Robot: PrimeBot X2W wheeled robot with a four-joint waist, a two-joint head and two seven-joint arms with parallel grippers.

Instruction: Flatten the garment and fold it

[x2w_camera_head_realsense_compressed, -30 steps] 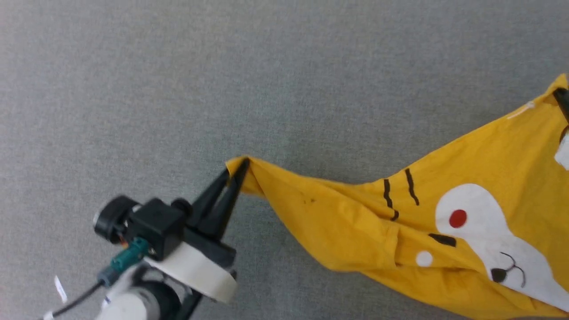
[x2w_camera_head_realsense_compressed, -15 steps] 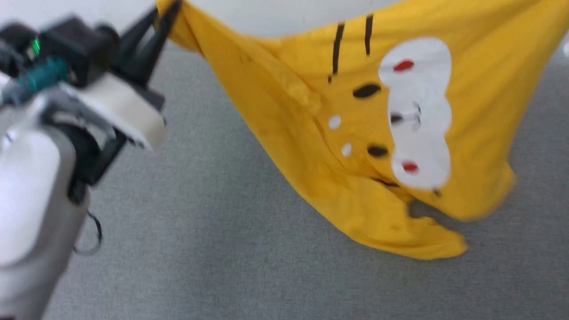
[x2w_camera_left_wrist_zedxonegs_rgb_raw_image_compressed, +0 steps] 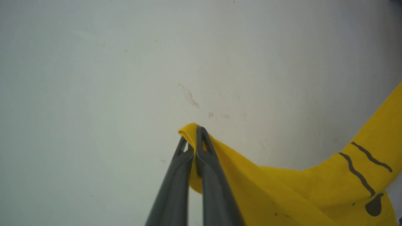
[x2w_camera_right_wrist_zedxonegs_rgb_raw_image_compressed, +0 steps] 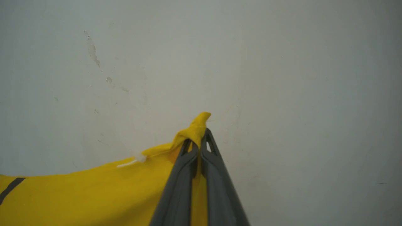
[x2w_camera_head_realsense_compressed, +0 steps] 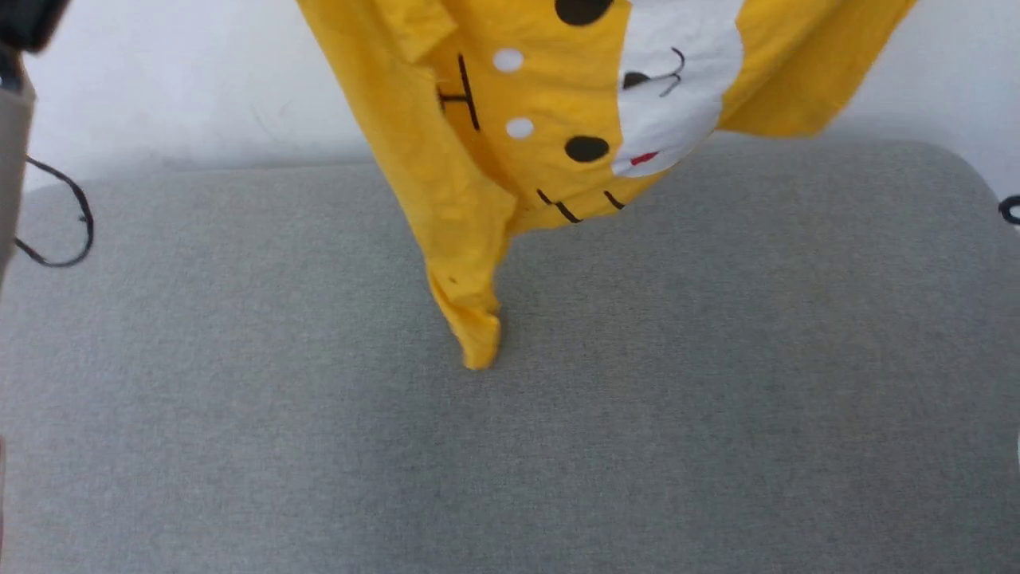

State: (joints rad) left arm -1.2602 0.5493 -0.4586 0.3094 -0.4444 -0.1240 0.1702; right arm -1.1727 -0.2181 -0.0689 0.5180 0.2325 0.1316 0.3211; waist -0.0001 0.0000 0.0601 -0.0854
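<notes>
The garment [x2w_camera_head_realsense_compressed: 446, 159], a bright yellow T-shirt with a white patch, black dots and whisker lines, hangs in the air above the grey surface, its lowest tip near the cloth top. My left gripper [x2w_camera_left_wrist_zedxonegs_rgb_raw_image_compressed: 195, 135] is shut on a yellow corner of the garment [x2w_camera_left_wrist_zedxonegs_rgb_raw_image_compressed: 251, 188], seen against a pale wall. My right gripper [x2w_camera_right_wrist_zedxonegs_rgb_raw_image_compressed: 201, 138] is shut on another bunched corner of the garment [x2w_camera_right_wrist_zedxonegs_rgb_raw_image_compressed: 94, 191], where a small white tag pokes out. In the head view the shirt's top runs off the upper edge.
A grey fabric-covered surface [x2w_camera_head_realsense_compressed: 637, 399] spreads below, its far edge meeting a white wall [x2w_camera_head_realsense_compressed: 159, 80]. A black cable loop [x2w_camera_head_realsense_compressed: 56, 223] hangs at the left beside part of my pale arm [x2w_camera_head_realsense_compressed: 12, 119]. A dark bit [x2w_camera_head_realsense_compressed: 1010, 209] shows at the right edge.
The head camera has tilted up, bringing the wall into view. Both arms have lifted the garment off the grey surface; it now hangs freely with only its lower tip near the surface.
</notes>
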